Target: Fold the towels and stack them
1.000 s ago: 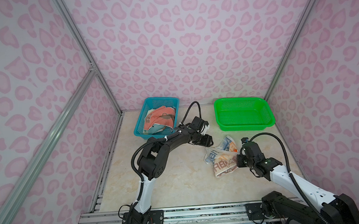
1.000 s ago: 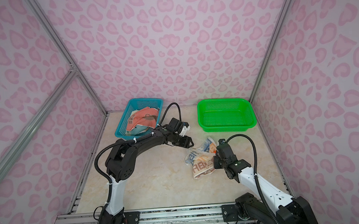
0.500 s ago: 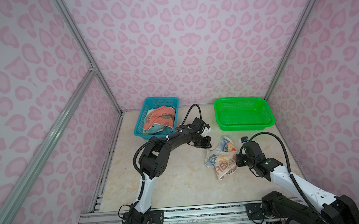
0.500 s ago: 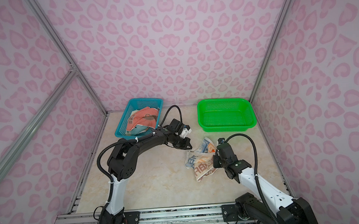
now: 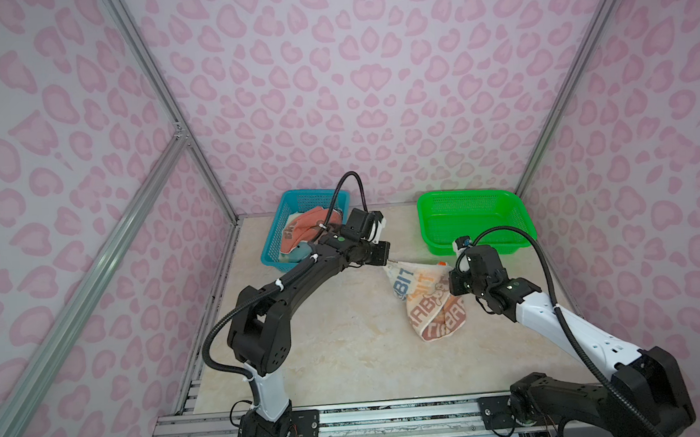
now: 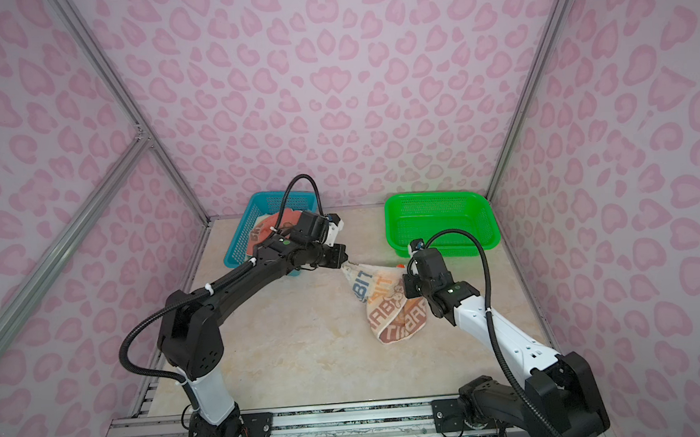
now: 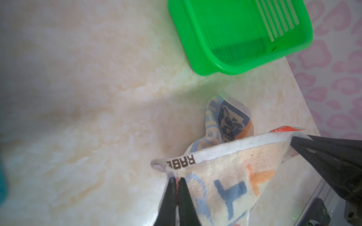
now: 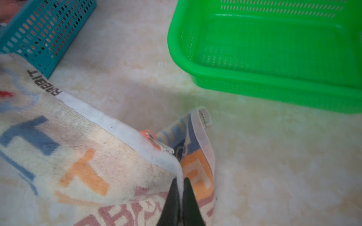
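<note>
RABBIT towel (image 5: 428,306) stretches between left claw (image 7: 177,179) and right claw (image 8: 181,179), both pinching it.

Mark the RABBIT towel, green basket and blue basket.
RABBIT towel (image 5: 428,306): a top view, lettered middle.
green basket (image 5: 473,220): a top view, bare mesh floor.
blue basket (image 5: 275,236): a top view, left mesh wall.
</note>
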Tool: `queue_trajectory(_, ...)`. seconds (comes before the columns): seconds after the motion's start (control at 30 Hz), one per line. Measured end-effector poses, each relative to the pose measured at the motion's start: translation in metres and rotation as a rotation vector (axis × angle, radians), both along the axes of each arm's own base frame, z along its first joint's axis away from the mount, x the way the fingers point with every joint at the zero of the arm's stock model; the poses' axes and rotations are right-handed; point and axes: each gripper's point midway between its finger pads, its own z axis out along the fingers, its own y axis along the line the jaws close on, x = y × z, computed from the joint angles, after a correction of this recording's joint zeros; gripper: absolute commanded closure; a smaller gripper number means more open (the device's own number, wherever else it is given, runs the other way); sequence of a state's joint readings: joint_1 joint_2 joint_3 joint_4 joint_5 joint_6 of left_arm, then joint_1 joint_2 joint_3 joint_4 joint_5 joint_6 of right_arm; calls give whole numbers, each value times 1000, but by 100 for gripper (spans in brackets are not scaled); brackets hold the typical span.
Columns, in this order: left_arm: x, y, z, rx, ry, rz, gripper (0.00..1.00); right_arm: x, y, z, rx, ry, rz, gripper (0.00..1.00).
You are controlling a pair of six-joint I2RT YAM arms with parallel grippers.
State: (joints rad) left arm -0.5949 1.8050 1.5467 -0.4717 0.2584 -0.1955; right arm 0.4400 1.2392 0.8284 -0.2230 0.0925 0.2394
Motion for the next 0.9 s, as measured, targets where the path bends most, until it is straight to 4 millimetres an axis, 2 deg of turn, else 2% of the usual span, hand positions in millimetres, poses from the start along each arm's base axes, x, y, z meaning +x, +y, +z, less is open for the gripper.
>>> queue_trajectory(0.1, 16, 28, 25, 34, -87, 83, 97, 31, 20, 25, 2, -50, 56, 100)
queue_trajectory(0.17, 24, 38, 43, 53, -149, 111, 97, 53, 30, 48, 5, -95, 78, 100)
queue_trajectory(0.33, 27, 61, 86, 88, -296, 187, 97, 98, 47, 107, 39, -213, 118, 100)
queue_trajectory(0.4, 21, 68, 93, 77, -330, 199, 97, 104, 51, 121, 60, -238, 138, 100)
queue_trajectory(0.47, 10, 72, 87, 62, -341, 195, 97, 102, 55, 123, 69, -243, 171, 100)
queue_trajectory(0.53, -4, 70, 71, 48, -320, 183, 97, 96, 58, 110, 80, -219, 197, 100)
queue_trajectory(0.63, -24, 59, 38, 50, -277, 153, 97, 76, 54, 64, 72, -132, 219, 100)
queue_trajectory(0.7, -40, 50, 10, 55, -232, 130, 97, 54, 51, 27, 70, -60, 229, 100)
queue_trajectory(0.8, -54, 44, -17, 66, -175, 119, 97, 21, 43, -20, 67, 30, 232, 100)
queue_trajectory(0.9, -62, 38, -40, 70, -131, 128, 97, -4, 37, -50, 72, 91, 223, 100)
